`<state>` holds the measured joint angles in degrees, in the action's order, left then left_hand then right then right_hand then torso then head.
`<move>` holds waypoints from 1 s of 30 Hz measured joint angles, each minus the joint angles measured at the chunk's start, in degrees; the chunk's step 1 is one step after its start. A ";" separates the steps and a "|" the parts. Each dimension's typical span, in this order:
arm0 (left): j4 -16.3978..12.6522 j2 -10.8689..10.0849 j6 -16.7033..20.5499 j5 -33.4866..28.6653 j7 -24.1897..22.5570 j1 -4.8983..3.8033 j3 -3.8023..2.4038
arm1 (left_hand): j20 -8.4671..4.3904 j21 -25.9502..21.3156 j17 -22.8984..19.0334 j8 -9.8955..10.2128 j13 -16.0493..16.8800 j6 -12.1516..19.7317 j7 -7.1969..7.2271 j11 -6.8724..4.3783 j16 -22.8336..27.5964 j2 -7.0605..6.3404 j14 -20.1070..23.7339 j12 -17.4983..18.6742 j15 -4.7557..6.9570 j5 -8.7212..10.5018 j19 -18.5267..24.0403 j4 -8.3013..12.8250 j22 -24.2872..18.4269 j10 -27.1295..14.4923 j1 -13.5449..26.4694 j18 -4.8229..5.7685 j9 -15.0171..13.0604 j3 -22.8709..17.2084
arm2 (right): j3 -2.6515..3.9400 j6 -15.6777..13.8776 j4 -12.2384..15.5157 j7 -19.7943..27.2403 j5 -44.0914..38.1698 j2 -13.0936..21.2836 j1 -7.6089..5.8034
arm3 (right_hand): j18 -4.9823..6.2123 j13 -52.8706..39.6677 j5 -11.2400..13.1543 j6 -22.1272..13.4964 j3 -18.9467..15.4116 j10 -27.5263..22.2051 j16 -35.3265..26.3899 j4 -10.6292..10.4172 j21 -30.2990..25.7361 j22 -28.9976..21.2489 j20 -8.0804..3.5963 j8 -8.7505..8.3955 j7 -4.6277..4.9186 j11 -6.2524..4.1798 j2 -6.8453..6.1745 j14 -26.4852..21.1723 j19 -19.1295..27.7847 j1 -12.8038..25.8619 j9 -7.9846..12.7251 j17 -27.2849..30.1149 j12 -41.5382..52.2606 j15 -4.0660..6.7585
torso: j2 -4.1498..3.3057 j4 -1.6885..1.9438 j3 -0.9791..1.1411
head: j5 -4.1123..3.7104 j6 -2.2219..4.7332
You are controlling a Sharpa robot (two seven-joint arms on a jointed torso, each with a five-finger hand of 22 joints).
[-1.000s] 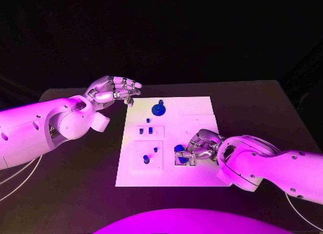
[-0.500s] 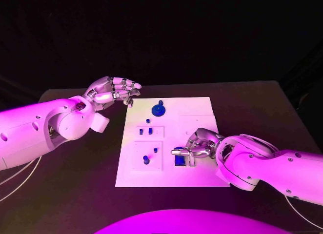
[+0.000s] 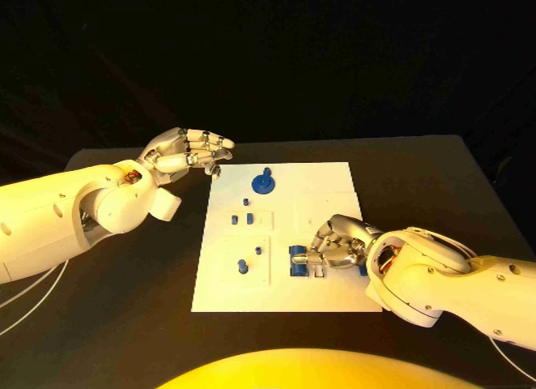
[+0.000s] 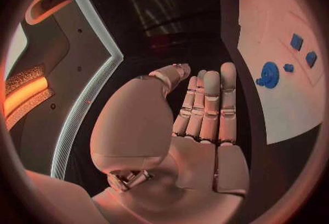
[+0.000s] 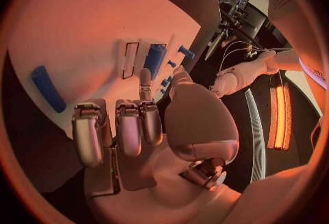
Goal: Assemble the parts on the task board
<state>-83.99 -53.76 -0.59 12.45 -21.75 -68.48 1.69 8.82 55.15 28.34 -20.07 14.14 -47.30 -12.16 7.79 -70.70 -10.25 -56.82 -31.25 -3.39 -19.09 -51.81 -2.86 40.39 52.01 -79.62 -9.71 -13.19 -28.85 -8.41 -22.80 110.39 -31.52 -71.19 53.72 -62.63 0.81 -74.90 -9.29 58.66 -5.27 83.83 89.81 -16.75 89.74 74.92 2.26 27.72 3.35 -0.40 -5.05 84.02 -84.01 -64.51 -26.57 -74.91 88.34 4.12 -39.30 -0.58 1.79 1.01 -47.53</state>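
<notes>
The blue part [image 3: 299, 261] the robot's working on sits just right of the middle of the task board [image 3: 326, 182], toward the robot's end, right under the right hand [image 3: 333, 250]. The fingers are curled down around it and look to be pressing or pinching it, but whether it's actually gripped or just touched can't be told from here. In the right wrist view a fingertip [image 5: 145, 79] reaches toward a blue block [image 5: 153, 61] standing in its slot.

These pieces look like small rigid plastic, so probably very light, stiff and a bit slick. Best bet is a pinch on the flat sides, low down, so it doesn't tip or pop out.

Further out there's a round blue gear-ish part [image 3: 262, 182] at the far end of the board, a couple of small pegs [image 3: 240, 218] mid-board and another [image 3: 243, 264] in the near-left pocket.

The left hand [image 3: 188, 151] hovers off the board's far-left corner, fingers together and bent in, holding nothing.
</notes>
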 measured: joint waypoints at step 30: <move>-0.02 -0.29 -0.02 -0.05 -0.08 1.27 0.11 | 0.00 0.00 0.00 0.00 0.00 0.00 0.01 0.00 0.00 0.00 0.00 0.00 0.00 0.00 0.00 0.00 0.01 0.00 0.00 0.00 -0.01 0.00 | 0.08 -3.01 0.90 3.43 -6.58 14.70 2.34 | 0.00 -0.04 -1.48 -1.90 0.00 0.00 0.00 0.00 0.00 -0.02 0.00 -1.40 0.67 0.00 0.28 0.00 0.00 -5.85 0.21 -0.03 0.62 0.00 | -0.04 0.00 -0.01 | -3.74 0.79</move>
<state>-84.01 -54.05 -0.61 12.40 -21.83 -67.21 1.80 8.82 55.16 28.34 -20.07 14.14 -47.31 -12.16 7.79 -70.70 -10.25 -56.82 -31.24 -3.39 -19.09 -51.81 -2.86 40.40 52.01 -79.62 -9.71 -13.20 -28.85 -8.33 -25.81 111.29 -28.09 -77.78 68.42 -60.29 0.81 -74.94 -10.78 56.75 -5.27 83.84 89.81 -16.75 89.74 74.90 2.26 26.32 4.02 -0.39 -4.76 84.02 -84.01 -70.36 -26.36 -74.94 88.96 4.12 -39.34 -0.58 1.79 -2.73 -46.75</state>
